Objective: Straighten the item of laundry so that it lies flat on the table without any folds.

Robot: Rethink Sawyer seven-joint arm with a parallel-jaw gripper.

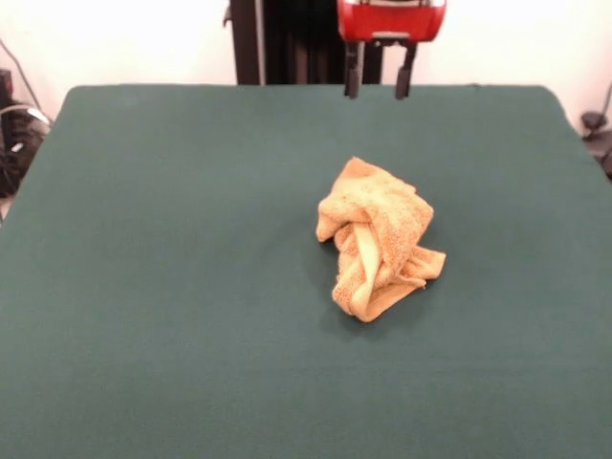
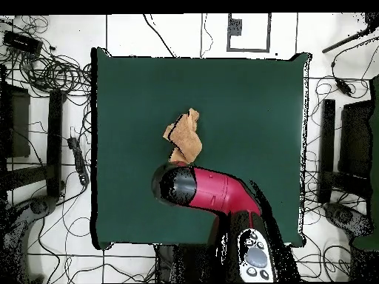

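Note:
The golden-orange terry towel (image 1: 379,239) lies crumpled in a bunched heap a little right of the middle of the dark green table (image 1: 172,249). Its folds overlap and one pale border band curls down its front. No tag shows. My gripper (image 1: 379,75) hangs at the top of the front view, raised above the table, just behind the towel. Its two dark fingers (image 1: 353,75) stand apart and hold nothing. In the overhead view the towel (image 2: 185,135) sits near the table's (image 2: 252,96) middle, and my red arm (image 2: 215,191) covers its near edge and hides the gripper.
Cables and dark equipment (image 2: 44,81) lie on the floor round the table in the overhead view. The robot's black pedestal (image 1: 287,43) stands behind the table's far edge.

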